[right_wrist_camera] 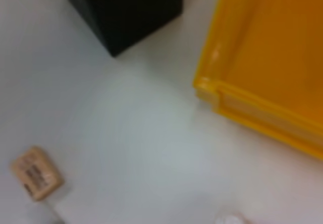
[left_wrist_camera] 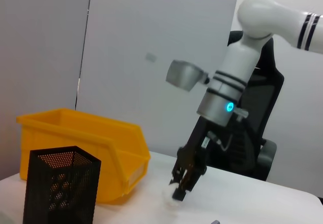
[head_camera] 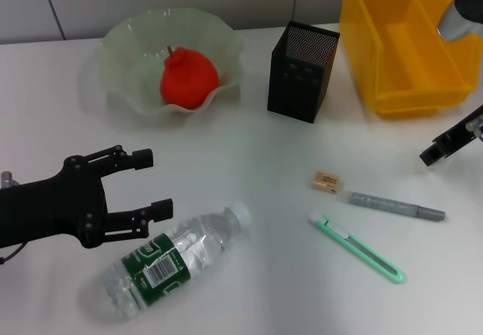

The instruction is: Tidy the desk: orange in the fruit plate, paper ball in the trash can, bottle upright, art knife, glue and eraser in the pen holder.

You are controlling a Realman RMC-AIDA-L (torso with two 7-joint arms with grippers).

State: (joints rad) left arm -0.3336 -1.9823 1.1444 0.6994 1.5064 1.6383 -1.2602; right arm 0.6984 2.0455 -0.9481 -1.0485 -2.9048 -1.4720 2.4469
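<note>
The orange (head_camera: 189,78) lies in the green glass fruit plate (head_camera: 124,56). The clear bottle (head_camera: 166,263) lies on its side at the front left. My left gripper (head_camera: 160,182) is open and empty just above it. The eraser (head_camera: 327,181), the grey glue stick (head_camera: 396,207) and the green art knife (head_camera: 355,246) lie on the table at the front right. The black mesh pen holder (head_camera: 302,71) stands at the back. My right gripper (head_camera: 441,152) is at the right edge; in the left wrist view it (left_wrist_camera: 180,189) is closing on a white paper ball (left_wrist_camera: 169,196) low over the table.
The yellow bin (head_camera: 407,41) stands at the back right, next to the pen holder and behind my right gripper. The right wrist view shows the bin's corner (right_wrist_camera: 262,57), the pen holder (right_wrist_camera: 126,7) and the eraser (right_wrist_camera: 35,173).
</note>
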